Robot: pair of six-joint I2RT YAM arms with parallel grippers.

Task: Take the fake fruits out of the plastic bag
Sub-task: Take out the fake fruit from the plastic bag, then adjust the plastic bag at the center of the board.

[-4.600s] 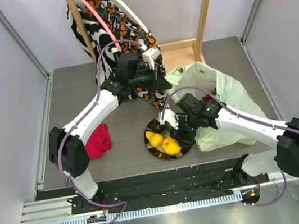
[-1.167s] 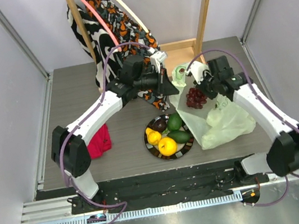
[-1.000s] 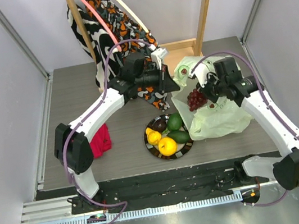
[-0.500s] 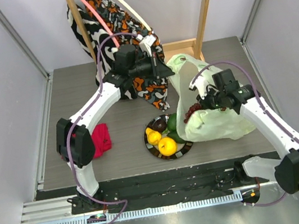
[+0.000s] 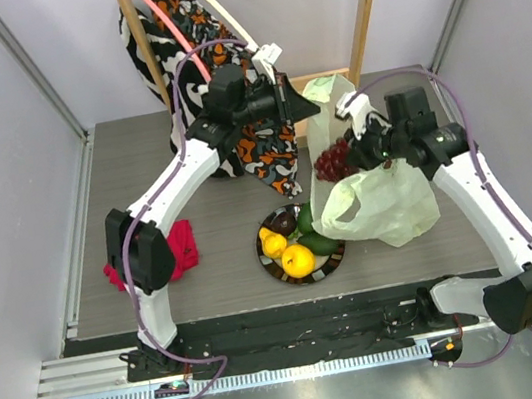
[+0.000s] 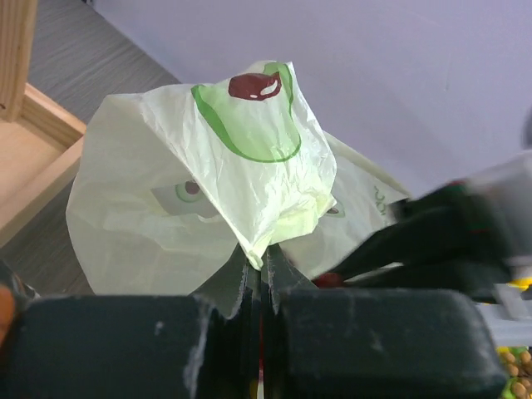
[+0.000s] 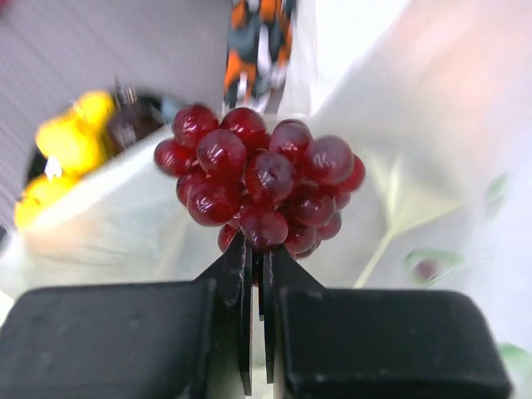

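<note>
My left gripper (image 5: 310,108) is shut on the top edge of the pale green plastic bag (image 5: 380,200) and holds it up, so the bag hangs over the table. In the left wrist view the crinkled bag (image 6: 208,187) bunches into the shut left gripper (image 6: 263,264). A dark red grape bunch (image 5: 331,161) hangs in the bag's open mouth, with my right gripper (image 5: 348,154) shut on it. The right wrist view has the grape bunch (image 7: 258,179) right at the tip of the right gripper (image 7: 260,253). A lemon (image 5: 275,246), an orange-yellow fruit (image 5: 298,260), green fruits (image 5: 311,218) and a dark one (image 5: 282,225) lie on the plate (image 5: 269,264).
Zebra and orange patterned cloth bags (image 5: 226,74) hang from a wooden frame (image 5: 364,7) at the back. A red cloth (image 5: 179,249) lies on the table at the left. The frame's wooden base (image 5: 307,128) sits behind the plastic bag.
My left gripper has pulled the bag's top up and back, lifting the bag. The right gripper has risen with the grape bunch, which still hangs in the bag's open mouth.
</note>
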